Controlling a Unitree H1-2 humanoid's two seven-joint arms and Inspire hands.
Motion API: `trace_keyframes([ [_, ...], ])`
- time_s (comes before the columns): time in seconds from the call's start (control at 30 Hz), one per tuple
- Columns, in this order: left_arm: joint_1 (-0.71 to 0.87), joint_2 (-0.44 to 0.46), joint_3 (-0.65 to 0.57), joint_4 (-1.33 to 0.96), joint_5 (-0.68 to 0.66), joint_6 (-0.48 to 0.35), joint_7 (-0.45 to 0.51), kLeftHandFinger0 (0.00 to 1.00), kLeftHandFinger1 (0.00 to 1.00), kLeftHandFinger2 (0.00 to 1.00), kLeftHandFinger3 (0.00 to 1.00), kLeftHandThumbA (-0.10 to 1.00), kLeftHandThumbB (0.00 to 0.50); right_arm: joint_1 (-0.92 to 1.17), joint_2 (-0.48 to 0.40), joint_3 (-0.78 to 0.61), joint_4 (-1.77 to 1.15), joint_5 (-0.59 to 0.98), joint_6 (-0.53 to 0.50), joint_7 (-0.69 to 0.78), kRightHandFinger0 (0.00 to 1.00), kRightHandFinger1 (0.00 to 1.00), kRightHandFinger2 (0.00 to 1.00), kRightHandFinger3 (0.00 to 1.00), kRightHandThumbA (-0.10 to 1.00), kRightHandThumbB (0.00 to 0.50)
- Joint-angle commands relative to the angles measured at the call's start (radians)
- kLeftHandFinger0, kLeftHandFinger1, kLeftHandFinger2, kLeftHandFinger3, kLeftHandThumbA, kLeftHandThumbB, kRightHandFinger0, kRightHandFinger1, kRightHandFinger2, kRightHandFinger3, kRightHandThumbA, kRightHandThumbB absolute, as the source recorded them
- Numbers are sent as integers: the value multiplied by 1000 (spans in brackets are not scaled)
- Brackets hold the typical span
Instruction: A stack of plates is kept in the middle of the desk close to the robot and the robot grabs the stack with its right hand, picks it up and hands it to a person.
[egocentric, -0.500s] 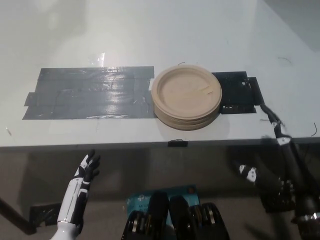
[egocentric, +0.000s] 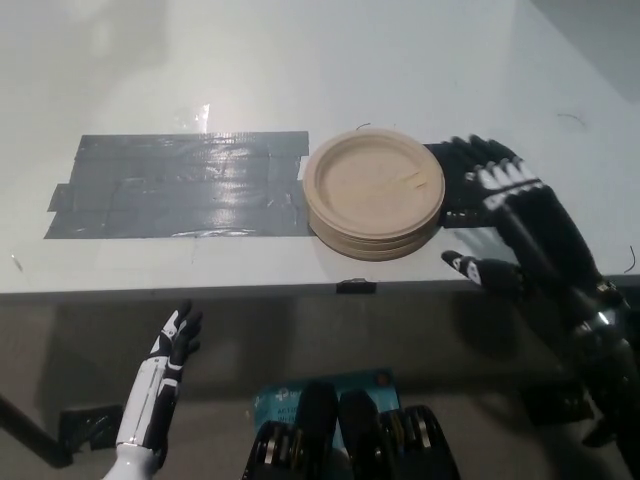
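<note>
A stack of tan paper plates lies on the white desk near its front edge, partly over a strip of grey tape. My black right hand hovers open just to the right of the stack, fingers spread over the black tape patch, thumb low by the desk edge. It does not touch the plates. My white left hand rests open below the desk edge at lower left.
The black tape patch lies right of the plates, mostly covered by my right hand. The desk's front edge runs across the picture. A blue item lies on the floor below.
My right hand has moved level over the desk to beside the plates, fingers spread. The left hand and the plates stay put.
</note>
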Motion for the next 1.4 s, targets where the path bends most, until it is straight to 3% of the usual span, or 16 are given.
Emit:
trace_keyframes([
  [0.0,-8,5,-8,-28,11,-34,-4,1000,1000,1000,1000,1000,0,-100,-21,49,43,-144,32,29,1000,1000,1000,1000,900,457],
  [0.2,-7,5,-11,-23,9,-46,-6,1000,1000,1000,1000,1000,0,-148,-10,123,120,-218,46,26,1000,1000,1000,1000,879,492],
  [0.8,-17,14,-9,-25,8,-34,-16,1000,1000,1000,1000,1000,0,-201,-5,207,266,-253,54,28,1000,1000,1000,1000,880,500],
  [1.37,-15,15,-13,-29,24,-28,-14,1000,1000,1000,1000,1000,0,-228,32,222,341,-301,47,-69,1000,1000,1000,1000,980,445],
])
